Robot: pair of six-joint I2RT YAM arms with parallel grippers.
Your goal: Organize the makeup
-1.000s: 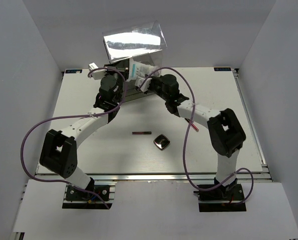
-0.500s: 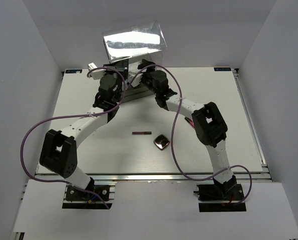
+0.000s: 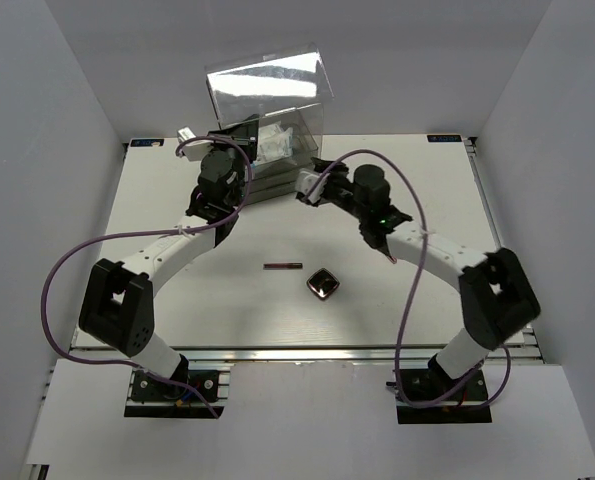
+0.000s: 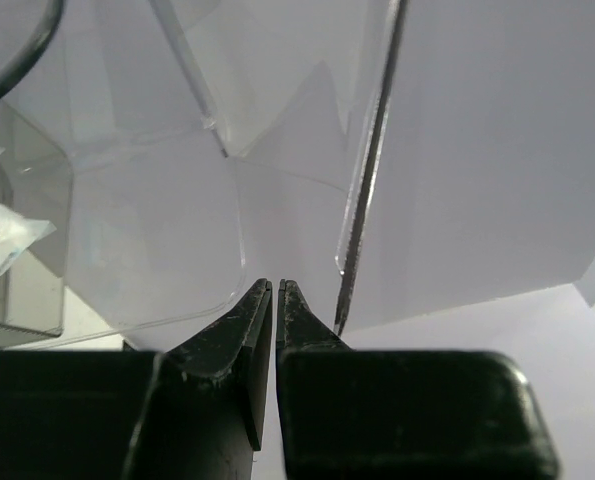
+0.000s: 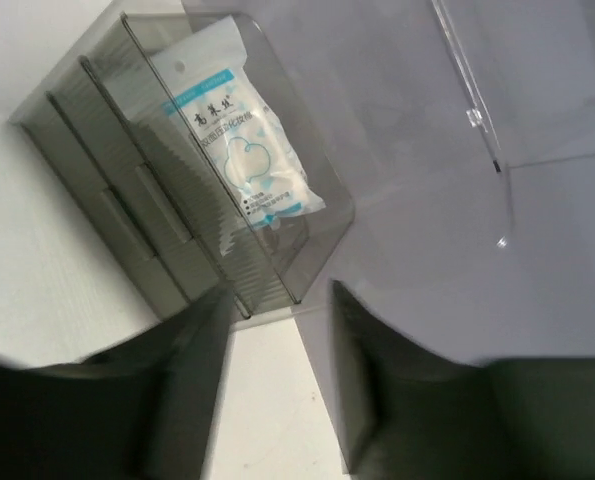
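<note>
Packet lodged in box; right end effector withdrawn.
Compared with half a second ago, my right end effector [image 5: 275, 305] has backed out of the clear box [image 5: 107, 190] and now stands just beside it, fingers well apart and empty; the packet [image 5: 242, 150] it carried lies in the top compartment, printed face up; my left end effector [image 4: 276, 290] sits at the raised lid [image 3: 267, 85], fingers pressed together, and I cannot tell whether the clear panel is pinched between them; dark-red sticks [image 3: 282, 266] and the compact [image 3: 323, 285] lie on the tabletop [image 3: 227, 310], well apart from the box; judgement: one item filed, those outstanding.
</note>
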